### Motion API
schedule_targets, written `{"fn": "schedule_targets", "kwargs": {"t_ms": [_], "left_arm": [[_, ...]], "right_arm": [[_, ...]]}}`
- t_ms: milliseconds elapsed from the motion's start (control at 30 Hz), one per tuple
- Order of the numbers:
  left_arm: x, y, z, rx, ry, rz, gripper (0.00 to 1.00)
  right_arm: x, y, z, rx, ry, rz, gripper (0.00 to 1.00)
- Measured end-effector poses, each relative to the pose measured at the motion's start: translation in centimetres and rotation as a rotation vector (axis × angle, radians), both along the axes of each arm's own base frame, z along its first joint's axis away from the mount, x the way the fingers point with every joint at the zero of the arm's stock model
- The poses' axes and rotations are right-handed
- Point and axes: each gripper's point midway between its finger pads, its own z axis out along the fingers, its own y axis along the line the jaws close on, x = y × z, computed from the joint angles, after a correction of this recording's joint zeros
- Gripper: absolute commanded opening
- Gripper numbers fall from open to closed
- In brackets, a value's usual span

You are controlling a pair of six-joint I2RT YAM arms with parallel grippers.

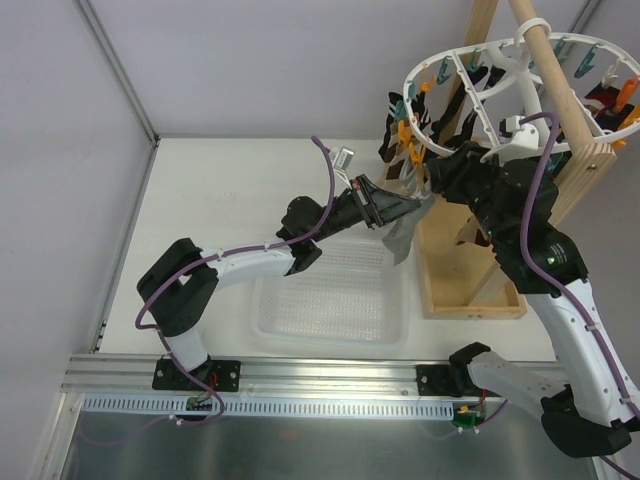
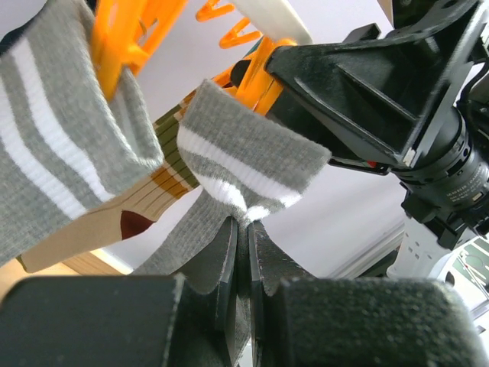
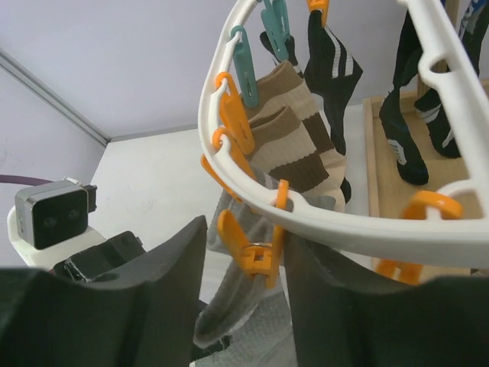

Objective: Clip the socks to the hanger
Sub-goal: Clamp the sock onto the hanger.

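My left gripper [image 1: 393, 212] [image 2: 243, 226] is shut on one grey sock [image 2: 244, 164] just below its white-striped cuff. It holds the cuff up under the rim of the white ring hanger [image 1: 497, 60], and the rest of the sock hangs down [image 1: 401, 243]. A second grey sock [image 2: 53, 153] hangs from an orange clip [image 2: 122, 38] at the left. My right gripper [image 1: 433, 184] [image 3: 244, 229] is open, its fingers on either side of an orange clip [image 3: 256, 248] under the hanger rim [image 3: 328, 218]. The grey sock [image 3: 244, 313] lies just below that clip.
Beige-and-brown socks [image 3: 290, 130] and black socks [image 3: 330, 53] hang from other clips. The wooden pole frame [image 1: 545, 70] and its base [image 1: 470, 295] carry the hanger. A clear plastic tray [image 1: 330, 300] sits below the left arm. A metal rail [image 1: 300, 375] lines the near edge.
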Motion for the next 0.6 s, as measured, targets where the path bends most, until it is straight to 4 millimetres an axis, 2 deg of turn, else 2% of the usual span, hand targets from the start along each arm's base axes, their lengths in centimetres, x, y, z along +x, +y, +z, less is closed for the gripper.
{"fn": "schedule_targets", "kwargs": {"t_ms": [133,400,500,533,567,600], "left_arm": [[0.0,0.0,0.0,0.000,0.000,0.000,0.00],[0.1,0.0,-0.1,0.006,-0.009,0.006,0.00],[0.2,-0.2,-0.6,0.026,-0.011,0.012,0.11],[0.3,-0.2,-0.9,0.038,-0.010,0.015,0.17],[0.4,-0.3,-1.3,0.055,-0.012,0.020,0.32],[0.5,-0.4,-1.8,0.074,-0.014,0.026,0.38]], "right_arm": [[0.0,0.3,-0.2,-0.005,0.015,0.018,0.68],[-0.5,0.4,0.5,-0.007,0.019,0.031,0.79],[-1.0,0.3,0.7,-0.012,0.026,0.044,0.82],[-1.1,0.3,0.8,-0.012,0.028,0.049,0.83],[-1.3,0.3,0.8,-0.013,0.031,0.053,0.83],[-1.6,0.3,0.7,-0.015,0.036,0.060,0.84]]}}
